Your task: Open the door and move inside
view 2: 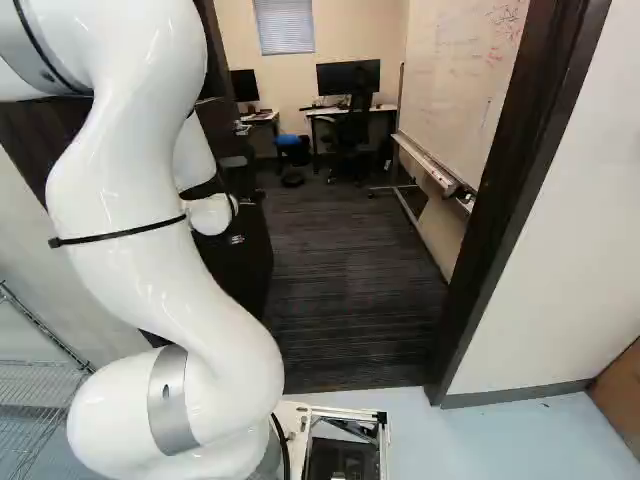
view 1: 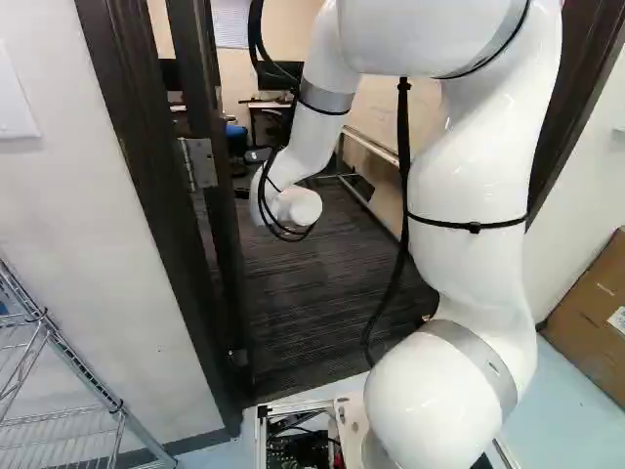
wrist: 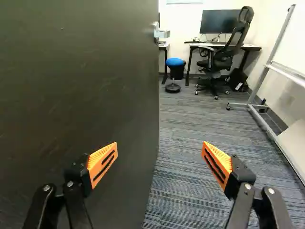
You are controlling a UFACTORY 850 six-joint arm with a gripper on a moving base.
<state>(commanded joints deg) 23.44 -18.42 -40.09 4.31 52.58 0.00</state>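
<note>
The dark door [view 2: 245,245] stands swung inward, left of the doorway in the right base view, partly behind my arm. Its hinge [view 1: 199,162] shows in the left base view. In the wrist view the door [wrist: 81,81] fills the space ahead of and behind one finger, and a metal handle [wrist: 161,34] sticks out near its free edge. My gripper [wrist: 159,160] is open, its orange pads wide apart with nothing held. One finger overlaps the door face, the other the carpet; contact with the door cannot be told. The arm's white wrist hides the gripper in both base views.
Dark door frame posts [view 2: 510,210] [view 1: 161,186] flank the carpeted opening [view 2: 350,290]. Inside are desks, a blue stool [wrist: 175,67], an office chair [wrist: 219,59] and a wheeled whiteboard [view 2: 460,80]. A wire rack [view 1: 73,362] stands outside left, a cardboard box [view 1: 596,318] right.
</note>
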